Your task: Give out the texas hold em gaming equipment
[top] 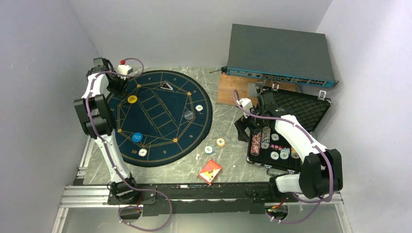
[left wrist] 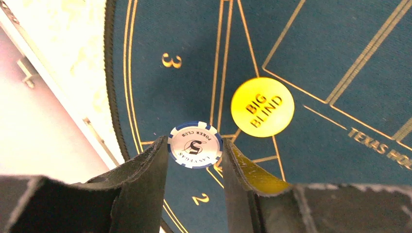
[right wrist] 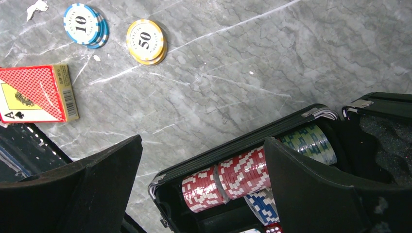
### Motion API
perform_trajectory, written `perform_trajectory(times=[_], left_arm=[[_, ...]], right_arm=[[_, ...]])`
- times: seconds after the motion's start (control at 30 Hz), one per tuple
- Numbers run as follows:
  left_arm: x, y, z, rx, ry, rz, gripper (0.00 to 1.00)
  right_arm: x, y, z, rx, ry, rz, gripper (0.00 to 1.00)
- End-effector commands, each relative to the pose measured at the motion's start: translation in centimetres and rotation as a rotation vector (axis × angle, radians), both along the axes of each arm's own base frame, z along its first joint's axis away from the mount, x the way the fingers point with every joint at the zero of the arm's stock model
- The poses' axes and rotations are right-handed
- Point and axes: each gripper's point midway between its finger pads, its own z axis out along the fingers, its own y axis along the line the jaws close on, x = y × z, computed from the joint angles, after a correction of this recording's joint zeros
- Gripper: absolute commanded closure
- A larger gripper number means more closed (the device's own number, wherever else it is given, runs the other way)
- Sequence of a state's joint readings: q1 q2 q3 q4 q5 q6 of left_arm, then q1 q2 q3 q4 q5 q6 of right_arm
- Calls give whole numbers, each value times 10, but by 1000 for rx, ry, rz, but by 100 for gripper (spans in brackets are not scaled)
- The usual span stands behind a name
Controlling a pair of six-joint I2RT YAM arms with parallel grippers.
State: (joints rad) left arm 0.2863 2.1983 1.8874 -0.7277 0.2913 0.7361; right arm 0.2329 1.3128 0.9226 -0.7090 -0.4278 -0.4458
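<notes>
White arms (top: 112,155), black joints (top: 94,116), black end effectors (right wrist: 203,141), purple cables (top: 236,100).

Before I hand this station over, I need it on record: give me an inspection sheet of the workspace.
Surface: grey marbled table, round navy mat on its left.
Job's things: yellow disc, blue disc and single chips on the mat; 10 chips, 50 chips and card pack on the table; chip rows in the open black case.
Clutter: white scrap; wooden board and grey rack unit at the back.
Tools: left tool closed on a white chip at the mat; right tool open over the case rim.
Cables: purple cable along each arm.
Surroundings: plain pale walls.
</notes>
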Motion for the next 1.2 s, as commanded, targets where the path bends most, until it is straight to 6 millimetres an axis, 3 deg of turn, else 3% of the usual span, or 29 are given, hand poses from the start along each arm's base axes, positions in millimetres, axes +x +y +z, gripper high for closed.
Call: perform_trajectory(times=[0.0, 0.1, 0.2, 0.33, 0.4, 0.53, 0.7, 0.8, 1.0, 1.17], left_arm=[[24, 6, 3, 18, -30, 15, 64], [29, 10, -6, 25, -21, 16, 57], [32, 14, -5, 40, -27, 31, 38], [32, 13, 24, 37, -76, 42, 20], [28, 6, 41, 16, -99, 33, 17], [-4, -29, 87, -83, -153, -23, 16], [-70, -92, 117, -297, -182, -111, 16], [-106, -117, 119, -396, -173, -129, 16], [-145, -145, 134, -507, -191, -138, 16], [-163, -154, 137, -504, -204, -158, 16]], right_arm=[[-1, 3, -2, 7, 1, 29, 1], [-2, 4, -3, 9, 7, 33, 1], [-3, 6, 0, 21, 3, 41, 1], [-4, 7, 0, 24, 2, 48, 1], [-4, 8, 2, 33, -4, 53, 1], [-6, 12, 3, 36, -15, 72, 1], [-4, 32, 6, -7, -95, 129, 4], [2, 54, 2, -67, -144, 179, 6], [10, 80, -23, -138, -97, 273, 8], [12, 96, -48, -191, -66, 333, 8]])
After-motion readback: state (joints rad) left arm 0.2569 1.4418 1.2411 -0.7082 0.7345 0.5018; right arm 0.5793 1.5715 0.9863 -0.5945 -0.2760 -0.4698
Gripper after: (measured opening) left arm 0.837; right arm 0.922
